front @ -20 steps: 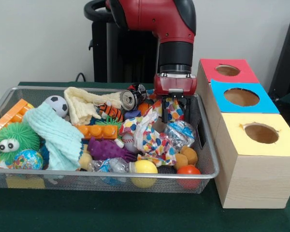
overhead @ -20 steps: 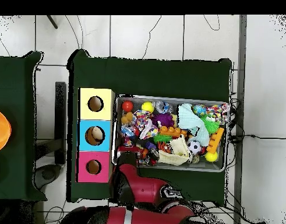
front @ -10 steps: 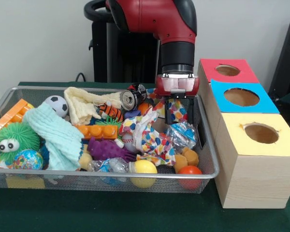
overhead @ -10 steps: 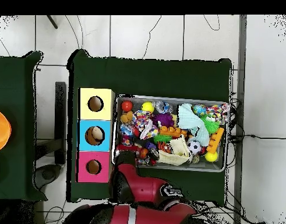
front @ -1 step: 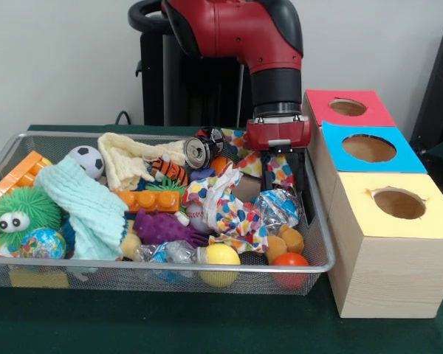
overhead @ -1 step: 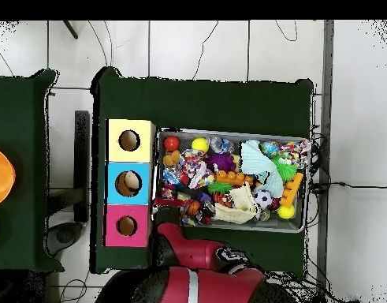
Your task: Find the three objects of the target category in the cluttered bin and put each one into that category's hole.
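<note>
**Three coloured holes wait beside a crowded bin**

We see the red arm's pincer (front @ -1 step: 280, 164) hanging over the far right corner of the wire mesh bin (front @ -1 step: 162, 274), close to the bin's right wall. A polka-dot cloth (front @ -1 step: 232, 210) shows between its open black fingers (front @ -1 step: 292, 173): the top of the cloth lies behind the pincer, and the rest trails down and leftward over the heap of toys. Just below the pincer lies a crinkled clear wrapper (front @ -1 step: 277, 206), touching the cloth's lower folds.

Beside the bin's right wall stand three wooden boxes in a row, each with a round hole on top: a red box (front @ -1 step: 347, 108) farthest back, a blue box (front @ -1 step: 369, 148) in the middle and a yellow box (front @ -1 step: 399, 203) nearest the camera. The pincer is level with the red and blue boxes, still inside the bin's rim.

Elsewhere in the bin we note a soda can (front @ -1 step: 203, 150) left of the pincer, a mint-green cloth (front @ -1 step: 85, 210), a cream cloth (front @ -1 step: 129, 162) and a soccer ball (front @ -1 step: 86, 160). From overhead, the bin (overhead @ -1 step: 299, 225) sits on the dark green bench (overhead @ -1 step: 204, 99).
</note>
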`<state>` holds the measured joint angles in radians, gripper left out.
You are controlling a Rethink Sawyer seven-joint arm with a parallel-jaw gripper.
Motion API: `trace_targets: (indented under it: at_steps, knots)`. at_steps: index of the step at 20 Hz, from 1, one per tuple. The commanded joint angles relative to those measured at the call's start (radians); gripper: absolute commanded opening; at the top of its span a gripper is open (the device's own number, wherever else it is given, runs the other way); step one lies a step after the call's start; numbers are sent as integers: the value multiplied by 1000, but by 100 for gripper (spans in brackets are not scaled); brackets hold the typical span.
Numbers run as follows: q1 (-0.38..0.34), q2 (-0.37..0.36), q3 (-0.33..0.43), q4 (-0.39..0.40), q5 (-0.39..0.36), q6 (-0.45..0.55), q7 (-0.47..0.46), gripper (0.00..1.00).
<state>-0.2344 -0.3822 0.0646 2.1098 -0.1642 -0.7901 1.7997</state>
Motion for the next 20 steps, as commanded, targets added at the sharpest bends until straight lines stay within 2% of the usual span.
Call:
trace_targets:
  at_steps: [1, 10, 16, 20]
  knots:
    - [-38, 39, 112, -88, -12, -105, 301, 100]
    - [-41, 67, 112, -106, -29, -173, 320, 100]
    - [-37, 23, 102, -59, 27, -133, 336, 100]
    - [-25, -48, 75, -24, 69, -43, 312, 100]
